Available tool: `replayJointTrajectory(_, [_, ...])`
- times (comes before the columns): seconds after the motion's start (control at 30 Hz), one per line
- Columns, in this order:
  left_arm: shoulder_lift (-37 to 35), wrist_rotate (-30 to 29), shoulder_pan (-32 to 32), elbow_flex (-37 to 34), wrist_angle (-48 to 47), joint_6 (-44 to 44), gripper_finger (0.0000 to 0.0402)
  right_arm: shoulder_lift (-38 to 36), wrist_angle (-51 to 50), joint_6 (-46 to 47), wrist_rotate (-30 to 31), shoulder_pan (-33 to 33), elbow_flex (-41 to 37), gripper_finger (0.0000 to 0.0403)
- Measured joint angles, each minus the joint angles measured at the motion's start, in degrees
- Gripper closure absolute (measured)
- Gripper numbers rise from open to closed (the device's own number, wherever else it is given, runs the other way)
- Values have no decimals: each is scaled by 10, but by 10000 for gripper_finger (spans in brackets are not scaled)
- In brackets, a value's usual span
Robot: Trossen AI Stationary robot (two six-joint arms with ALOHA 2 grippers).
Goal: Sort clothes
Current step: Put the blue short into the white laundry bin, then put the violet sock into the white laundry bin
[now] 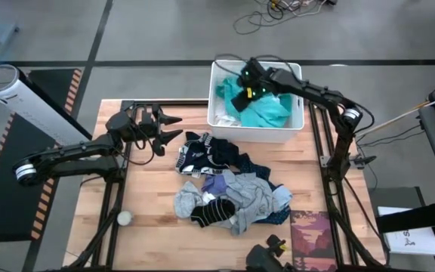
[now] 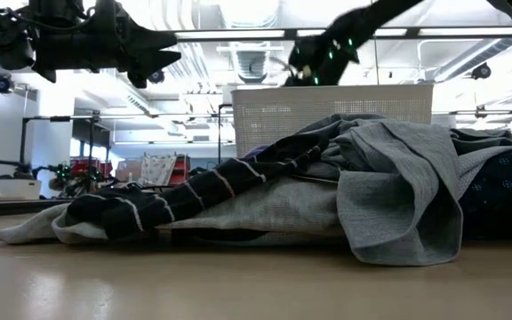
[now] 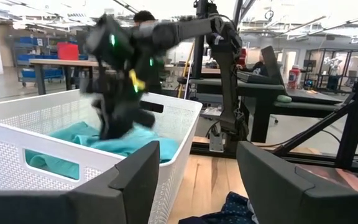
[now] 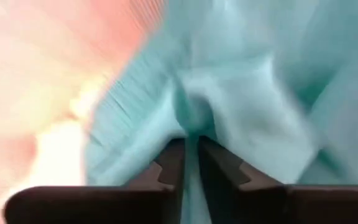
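A teal garment (image 1: 269, 110) lies in the white basket (image 1: 296, 125) at the table's far edge, beside a white one (image 1: 223, 118). My right gripper (image 1: 237, 99) reaches down into the basket and is shut on the teal cloth (image 4: 191, 99). A pile of clothes lies mid-table: a grey garment (image 1: 252, 198), a navy one with white print (image 1: 198, 156), a dark blue dotted one (image 1: 279, 216) and striped socks (image 1: 210, 211). My left gripper (image 1: 172, 128) is open and empty above the table, left of the pile, facing the basket (image 3: 55, 162). My right gripper pinches a bunched fold of the teal garment (image 4: 192, 127) between its two fingers, coming from above into the basket. The rest of the teal cloth lies in the basket (image 3: 135, 146). One layer or several, I cannot tell.
A dark red patterned mat (image 1: 316, 236) lies at the table's near right. A small pale round object (image 1: 124, 218) sits near the left front. A black object (image 1: 266, 257) stands at the near edge. Bare wood lies left of the pile.
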Motion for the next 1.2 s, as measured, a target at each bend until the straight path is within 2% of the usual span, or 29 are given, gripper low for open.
replayJointTrajectory(0.33, [0,0,0,0,0,0,181,-1,-128,-54,0,35,236,262])
replayJointTrajectory(0.5, [0,0,0,0,0,3,182,-2,-223,-49,0,86,310,239])
replayJointTrajectory(0.63, [0,0,0,0,0,4,190,-2,-250,-54,-1,149,319,246])
replayJointTrajectory(0.87, [0,0,0,0,0,4,198,5,-239,-60,-1,270,312,260])
replayJointTrajectory(1.03, [0,0,0,0,0,4,194,13,-195,-7,-1,348,287,243])
replayJointTrajectory(1.2, [0,0,0,0,0,4,189,14,-128,52,-1,404,214,221])
